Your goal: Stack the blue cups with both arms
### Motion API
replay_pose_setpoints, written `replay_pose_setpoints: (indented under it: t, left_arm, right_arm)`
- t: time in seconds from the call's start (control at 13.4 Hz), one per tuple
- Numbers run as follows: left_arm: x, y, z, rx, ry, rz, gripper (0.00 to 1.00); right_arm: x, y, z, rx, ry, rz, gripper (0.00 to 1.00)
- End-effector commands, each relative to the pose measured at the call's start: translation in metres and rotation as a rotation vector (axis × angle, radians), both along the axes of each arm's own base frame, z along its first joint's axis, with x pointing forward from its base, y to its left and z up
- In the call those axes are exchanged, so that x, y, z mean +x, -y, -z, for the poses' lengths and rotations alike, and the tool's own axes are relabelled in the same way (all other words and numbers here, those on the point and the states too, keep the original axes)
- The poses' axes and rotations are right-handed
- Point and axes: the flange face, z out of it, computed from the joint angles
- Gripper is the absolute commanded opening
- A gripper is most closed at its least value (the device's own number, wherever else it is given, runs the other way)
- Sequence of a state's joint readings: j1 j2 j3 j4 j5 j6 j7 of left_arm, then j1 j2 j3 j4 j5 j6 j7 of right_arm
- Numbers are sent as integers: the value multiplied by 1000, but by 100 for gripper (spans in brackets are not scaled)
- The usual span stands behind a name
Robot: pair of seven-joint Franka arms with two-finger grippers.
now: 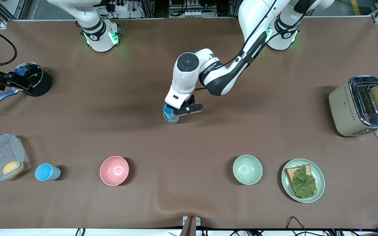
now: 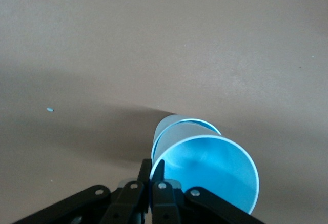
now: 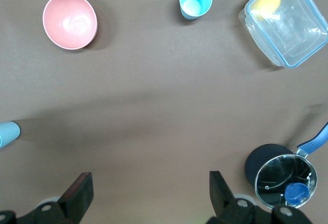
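- The left tool (image 1: 177,113) is at the middle of the bench (image 1: 208,203), with its fingers (image 2: 145,175) pressed together on the rim of a blue cup (image 2: 205,170).
- This held cup sits inside a second blue cup (image 2: 165,127), so the two make a stack (image 1: 170,115) under the tool.
- A third blue cup (image 1: 47,172) stands alone between the plastic box (image 1: 4,156) and the pink bowl (image 1: 114,170), toward the right arm's end.
- The right tool (image 3: 148,196) waits high over the bench, fingers wide apart, holding nothing.
- The pale green bowl (image 1: 247,169) stands beside the plate with toast (image 1: 303,180).
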State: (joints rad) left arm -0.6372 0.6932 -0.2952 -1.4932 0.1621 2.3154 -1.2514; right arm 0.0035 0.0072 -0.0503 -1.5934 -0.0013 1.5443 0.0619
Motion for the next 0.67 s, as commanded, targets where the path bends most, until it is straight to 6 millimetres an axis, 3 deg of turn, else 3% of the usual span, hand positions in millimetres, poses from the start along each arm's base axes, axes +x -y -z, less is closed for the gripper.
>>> replay_pose_setpoints:
  t: [0.0,0.07,0.15,0.22,0.37,0.6]
  left_arm:
    - [-4,1,-5,10,17,-42,6]
    - [-2,-1,-6,9,17,-45,67]
    - [1,-3,-9,7,22,-51,100]
    - [5,-5,-24,-6,39,-55,100]
    - [30,-31,-63,-18,78,-95,100]
    - [50,-99,-165,94,100,-32,100]
  right_arm:
    - [3,2,-2,-20,-3,-3,100]
    - [3,2,-1,-20,-4,-2,100]
    - [3,2,-1,-20,-4,-2,100]
    - [3,2,0,-20,-8,-2,100]
    - [3,2,0,-20,-9,-2,100]
    - [2,4,1,-20,-15,3,100]
